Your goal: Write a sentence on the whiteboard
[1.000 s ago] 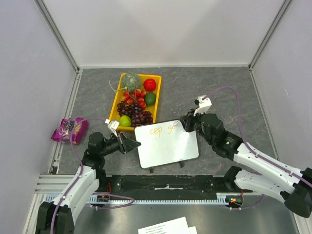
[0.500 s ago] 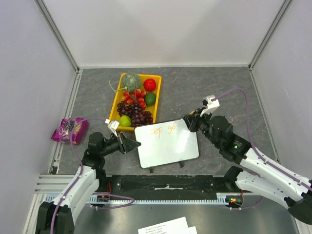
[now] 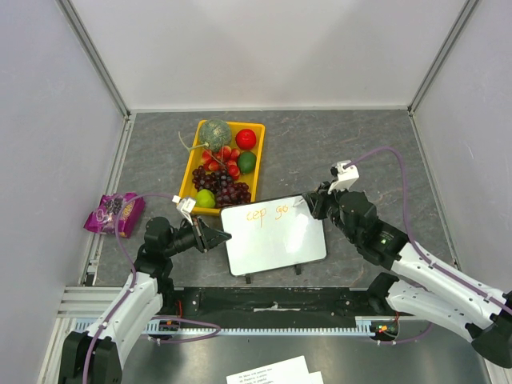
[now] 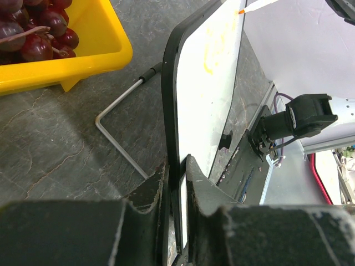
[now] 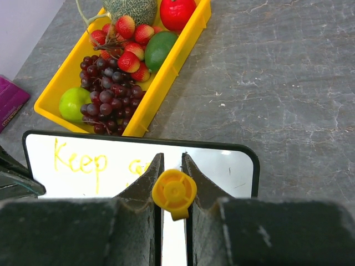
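Note:
The whiteboard (image 3: 276,240) stands tilted on the grey table in front of the yellow tray. Orange letters of the sentence (image 3: 267,213) read "Keep go" along its top. My left gripper (image 3: 219,237) is shut on the board's left edge; in the left wrist view the dark frame (image 4: 169,100) runs between the fingers (image 4: 194,183). My right gripper (image 3: 309,203) is shut on a marker, its tip near the last letter. In the right wrist view the marker's yellow end cap (image 5: 174,191) sits between the jaws, above the board (image 5: 233,166) and the writing (image 5: 80,162).
A yellow tray (image 3: 186,178) of fruit, with grapes, strawberries, a melon and limes, stands just behind the board. A purple packet (image 3: 116,213) lies by the left wall. The board's wire stand (image 4: 119,133) rests on the table behind it. Printed paper sheets (image 3: 272,372) lie below the arm bases.
My right wrist has shifted a little to the right while the marker stays at the end of the writing. The left arm and the board have not moved.

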Controlling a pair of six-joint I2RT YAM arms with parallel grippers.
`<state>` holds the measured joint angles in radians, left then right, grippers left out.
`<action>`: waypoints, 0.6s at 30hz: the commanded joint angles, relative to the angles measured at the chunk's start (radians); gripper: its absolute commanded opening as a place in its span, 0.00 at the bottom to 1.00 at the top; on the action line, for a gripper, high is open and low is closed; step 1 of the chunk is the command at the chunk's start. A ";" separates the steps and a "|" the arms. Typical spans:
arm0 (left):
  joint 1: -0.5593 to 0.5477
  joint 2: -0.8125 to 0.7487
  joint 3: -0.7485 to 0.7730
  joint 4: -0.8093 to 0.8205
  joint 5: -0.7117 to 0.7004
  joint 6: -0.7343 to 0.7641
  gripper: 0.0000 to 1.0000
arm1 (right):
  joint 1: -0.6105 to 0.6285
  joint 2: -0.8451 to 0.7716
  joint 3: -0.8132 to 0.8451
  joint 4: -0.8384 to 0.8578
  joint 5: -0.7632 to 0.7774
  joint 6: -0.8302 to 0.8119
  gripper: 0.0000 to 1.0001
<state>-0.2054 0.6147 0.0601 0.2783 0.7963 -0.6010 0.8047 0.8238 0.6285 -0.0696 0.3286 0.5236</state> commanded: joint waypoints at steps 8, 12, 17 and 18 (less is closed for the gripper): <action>0.000 -0.004 0.003 0.021 -0.022 0.040 0.02 | -0.007 0.006 -0.021 0.045 0.067 0.001 0.00; 0.001 -0.006 0.001 0.021 -0.020 0.038 0.02 | -0.007 0.020 -0.019 0.062 0.041 0.003 0.00; 0.000 -0.004 0.001 0.021 -0.022 0.038 0.02 | -0.007 0.028 -0.015 0.062 0.001 -0.007 0.00; 0.000 -0.004 0.001 0.021 -0.022 0.038 0.02 | -0.007 0.029 -0.016 0.062 -0.006 -0.005 0.00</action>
<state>-0.2054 0.6147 0.0601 0.2783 0.7959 -0.6010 0.8021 0.8402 0.6174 -0.0330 0.3443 0.5240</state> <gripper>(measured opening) 0.183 0.203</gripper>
